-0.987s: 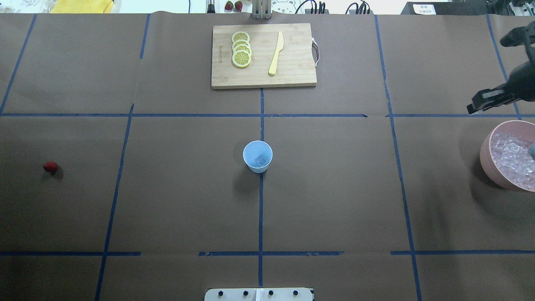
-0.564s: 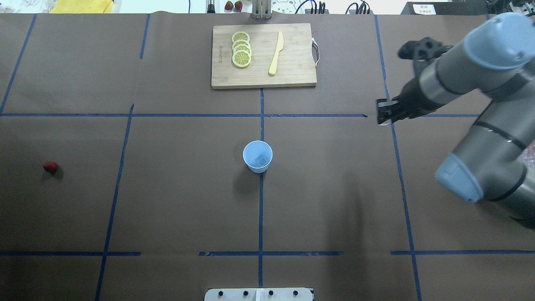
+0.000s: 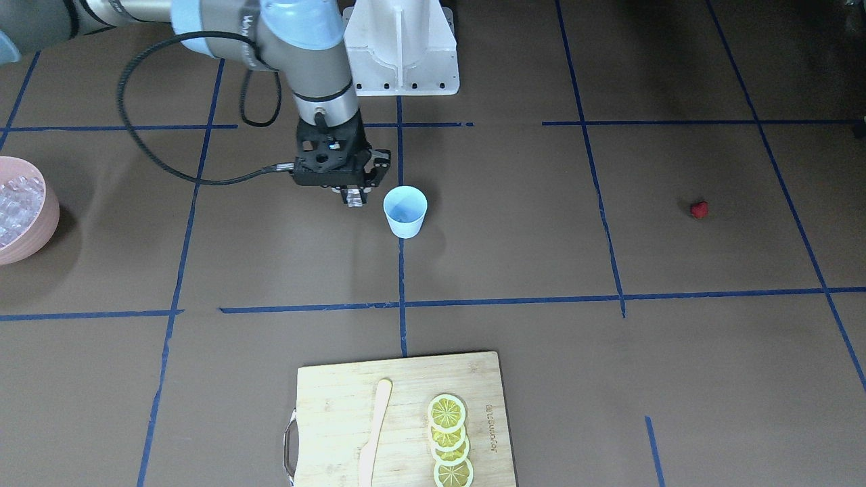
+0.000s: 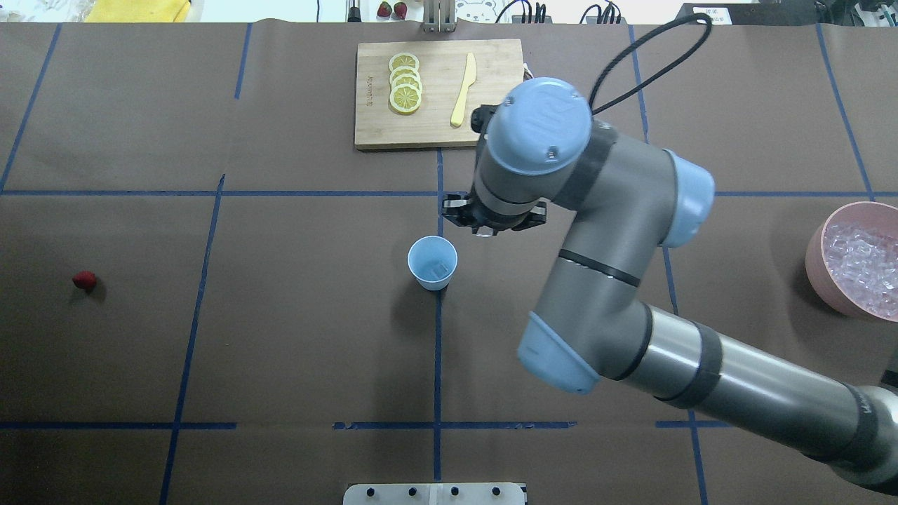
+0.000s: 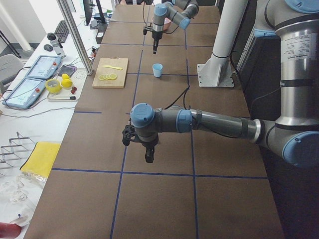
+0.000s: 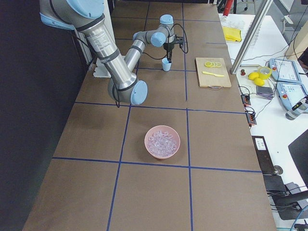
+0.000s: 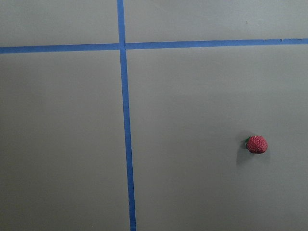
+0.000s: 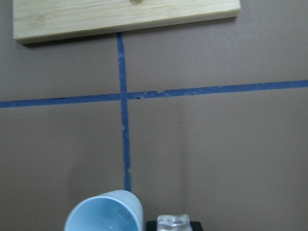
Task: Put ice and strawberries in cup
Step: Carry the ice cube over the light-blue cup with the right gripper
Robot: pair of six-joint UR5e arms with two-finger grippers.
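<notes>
- Front-facing exterior view: the right gripper (image 3: 354, 197) points straight down. Its fingers are closed on one ice cube (image 8: 174, 222), pinched between the tips.
- The cup (image 3: 405, 211) stands upright just beside that gripper, on the robot's left of it. The ice cube hangs next to the cup's rim, outside the mouth and not over it.
- In the right wrist view the ice cube sits at the bottom edge, with the cup's rim just to its left.
- The cup is pale blue and tapered, with a round rim and no handle. It stands on a blue tape line (image 4: 438, 210) in the middle of the table.
- From overhead, a loose cube (image 4: 440, 268) lies on the cup's floor.
- The ice cube in the fingers is clear and whitish, glassy, and far smaller than the cup's mouth.
- More ice (image 4: 859, 266) is heaped in a pink bowl (image 4: 812, 256) at the robot's far right, well apart from the cup.
- The strawberry (image 4: 84, 280) lies on the brown paper (image 4: 280, 337) far out on the robot's left, well apart from the cup. It is small, red and pitted, with a bit of green at one end.
- The left gripper (image 5: 149, 158) shows only in the exterior left view, hanging tip-down over the table. Whether its fingers are apart or together cannot be told. Its wrist camera looks down on the strawberry, low and to the right of that view.
</notes>
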